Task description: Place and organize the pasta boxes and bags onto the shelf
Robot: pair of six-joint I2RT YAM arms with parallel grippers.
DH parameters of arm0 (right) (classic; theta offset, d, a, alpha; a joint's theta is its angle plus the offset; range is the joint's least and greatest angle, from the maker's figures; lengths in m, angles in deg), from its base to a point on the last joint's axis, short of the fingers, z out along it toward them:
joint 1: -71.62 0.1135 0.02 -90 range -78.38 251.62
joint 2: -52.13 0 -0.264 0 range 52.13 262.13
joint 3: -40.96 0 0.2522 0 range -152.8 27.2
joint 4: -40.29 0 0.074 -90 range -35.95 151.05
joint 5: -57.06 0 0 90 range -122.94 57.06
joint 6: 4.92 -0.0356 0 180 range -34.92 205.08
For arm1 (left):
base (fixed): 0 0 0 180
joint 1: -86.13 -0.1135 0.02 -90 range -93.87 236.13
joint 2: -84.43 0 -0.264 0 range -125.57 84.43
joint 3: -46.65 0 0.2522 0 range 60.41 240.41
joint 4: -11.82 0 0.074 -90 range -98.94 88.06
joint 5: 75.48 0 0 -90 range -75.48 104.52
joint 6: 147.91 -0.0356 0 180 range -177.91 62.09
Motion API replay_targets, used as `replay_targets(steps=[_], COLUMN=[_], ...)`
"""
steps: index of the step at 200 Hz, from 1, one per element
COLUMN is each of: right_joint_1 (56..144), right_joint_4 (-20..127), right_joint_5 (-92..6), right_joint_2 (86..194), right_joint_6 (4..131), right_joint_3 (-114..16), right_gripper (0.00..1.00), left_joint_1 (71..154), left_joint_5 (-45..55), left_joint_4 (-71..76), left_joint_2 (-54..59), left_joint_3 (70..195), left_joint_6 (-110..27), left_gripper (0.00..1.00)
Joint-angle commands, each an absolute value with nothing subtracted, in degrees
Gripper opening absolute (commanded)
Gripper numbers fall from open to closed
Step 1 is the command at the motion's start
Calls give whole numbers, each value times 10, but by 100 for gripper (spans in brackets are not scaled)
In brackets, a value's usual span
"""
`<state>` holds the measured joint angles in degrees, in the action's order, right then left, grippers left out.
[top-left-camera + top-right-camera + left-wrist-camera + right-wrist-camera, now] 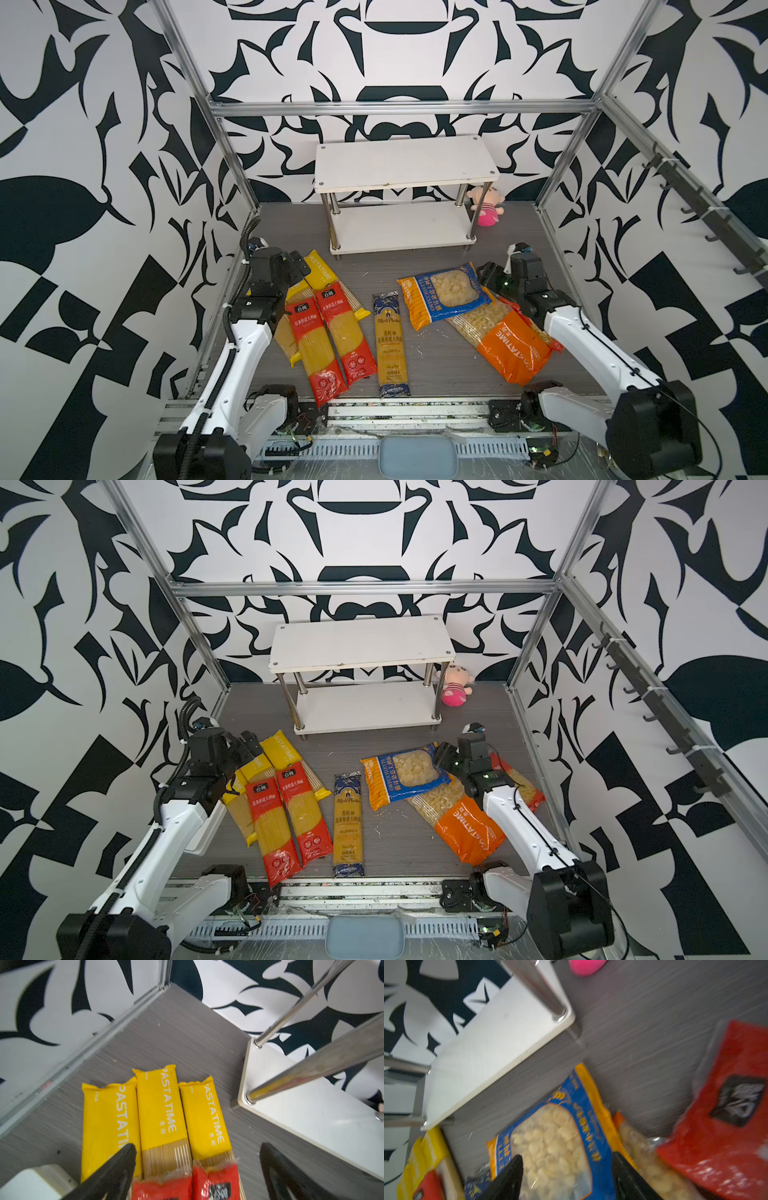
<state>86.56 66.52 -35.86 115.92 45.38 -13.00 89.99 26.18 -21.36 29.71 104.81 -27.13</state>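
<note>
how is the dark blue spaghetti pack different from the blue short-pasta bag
The dark blue spaghetti pack is long and narrow; the blue short-pasta bag is wider and shorter. The pack lies alone, straight front to back; the bag lies slanted, overlapping the orange bag. Both lie on the table, neither on the shelf.

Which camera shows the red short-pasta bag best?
The right wrist view: the red short-pasta bag lies largely uncovered, logo showing. In both top views the right arm hides most of it; the left wrist view misses it.
</note>
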Motion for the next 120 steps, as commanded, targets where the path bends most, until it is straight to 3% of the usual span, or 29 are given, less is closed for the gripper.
replay_targets(steps=[1,40,51,60,81,120], right_joint_1=[941,1077,1106,1128,1181,1249], right_joint_4=[718,738,739,739,724,661], right_joint_5=[-355,-338,-339,-341,-340,-332], right_joint_2=[1158,1195,1206,1217,1242,1298], right_joint_6=[411,393,388,378,353,313], right_joint_3=[-162,-196,-206,-211,-214,-213], right_gripper=[69,67,65,64,62,58], left_joint_1=[905,1027,1064,1093,1164,1216], left_joint_5=[163,161,150,148,147,139], left_joint_4=[-277,-282,-280,-280,-270,-222], left_joint_2=[326,355,348,339,310,280], left_joint_3=[1036,1029,1030,1030,1029,994], left_joint_6=[-244,-213,-201,-181,-148,-81], left_gripper=[89,86,86,80,79,77])
